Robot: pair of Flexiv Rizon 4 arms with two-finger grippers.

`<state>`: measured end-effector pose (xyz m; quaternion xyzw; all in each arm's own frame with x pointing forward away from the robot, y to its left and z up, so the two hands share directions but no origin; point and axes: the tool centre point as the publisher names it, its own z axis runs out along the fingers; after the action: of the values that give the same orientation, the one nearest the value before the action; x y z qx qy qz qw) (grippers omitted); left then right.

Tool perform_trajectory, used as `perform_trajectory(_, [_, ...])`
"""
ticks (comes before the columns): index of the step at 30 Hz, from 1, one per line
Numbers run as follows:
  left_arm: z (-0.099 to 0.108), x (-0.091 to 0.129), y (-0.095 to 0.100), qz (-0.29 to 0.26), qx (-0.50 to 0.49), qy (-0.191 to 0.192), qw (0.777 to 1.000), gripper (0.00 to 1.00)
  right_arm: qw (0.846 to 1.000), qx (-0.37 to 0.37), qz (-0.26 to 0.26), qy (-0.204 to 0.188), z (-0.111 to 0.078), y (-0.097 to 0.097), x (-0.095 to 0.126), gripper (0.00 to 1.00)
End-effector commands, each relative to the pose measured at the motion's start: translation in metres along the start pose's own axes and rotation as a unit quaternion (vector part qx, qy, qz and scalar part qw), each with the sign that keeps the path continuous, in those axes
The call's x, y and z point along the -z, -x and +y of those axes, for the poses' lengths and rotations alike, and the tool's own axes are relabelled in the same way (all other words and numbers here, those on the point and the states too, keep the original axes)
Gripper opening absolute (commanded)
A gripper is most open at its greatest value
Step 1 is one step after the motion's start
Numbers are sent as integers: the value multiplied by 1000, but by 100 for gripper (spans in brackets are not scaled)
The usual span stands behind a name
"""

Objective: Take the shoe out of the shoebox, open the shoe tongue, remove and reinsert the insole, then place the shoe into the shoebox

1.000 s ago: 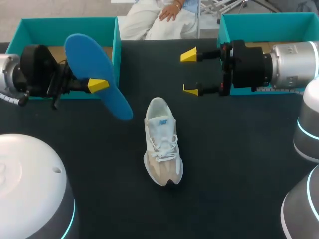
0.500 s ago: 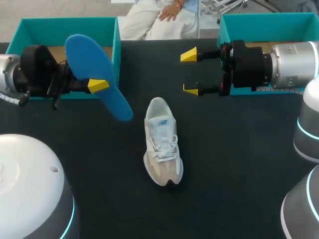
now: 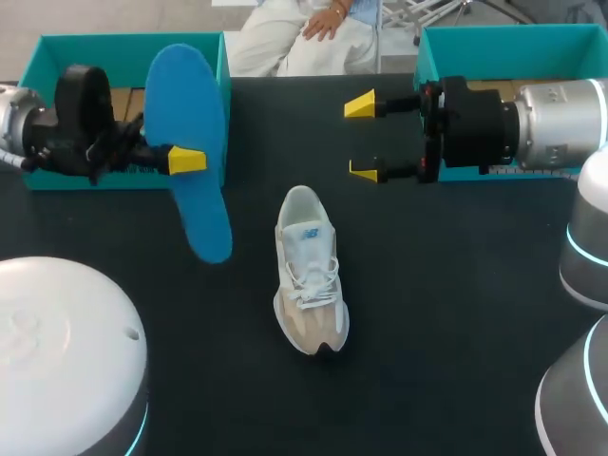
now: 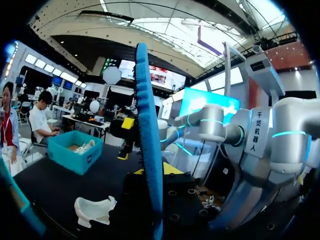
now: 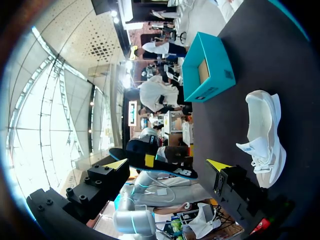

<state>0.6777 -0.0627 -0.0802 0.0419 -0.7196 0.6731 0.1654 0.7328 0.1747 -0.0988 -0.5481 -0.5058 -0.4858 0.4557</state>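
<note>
Shoe (image 3: 309,271) sits upright mid black table (image 3: 456,313), nearer than the teal left shoebox (image 3: 123,43) and right shoebox (image 3: 513,38) at its far edge. Left gripper (image 3: 185,160) clamps the blue insole (image 3: 185,100) aloft; right gripper (image 3: 362,139) gapes wide, empty.

Shoe (image 3: 310,271) lies on the table (image 3: 456,313), insole (image 3: 195,104) to its left, left shoebox (image 3: 114,43) and right shoebox (image 3: 513,38) behind

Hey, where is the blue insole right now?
In the head view the insole is at the left, clamped in the left claw, in front of the left shoebox, with the shoe to its right.
</note>
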Motion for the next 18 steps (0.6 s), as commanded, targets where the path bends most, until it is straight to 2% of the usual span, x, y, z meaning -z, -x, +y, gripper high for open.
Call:
perform_trajectory(1, [0, 0, 1, -4, 171, 9, 985, 0, 1000, -1, -1, 2, 0, 0, -2, 100])
perform_trajectory(5, [8, 2, 0, -20, 300, 66, 951, 0, 1000, -1, -1, 2, 0, 0, -2, 100])
perform_trajectory(8, [12, 2, -3, -24, 363, 72, 929, 0, 1000, -1, -1, 2, 0, 0, -2, 100])
perform_trajectory(12, [16, 2, -2, -22, 417, 49, 907, 0, 1000, -1, -1, 2, 0, 0, -2, 100])
perform_trajectory(18, [20, 2, 1, -20, 455, 24, 890, 0, 1000, -1, -1, 2, 0, 0, -2, 100])
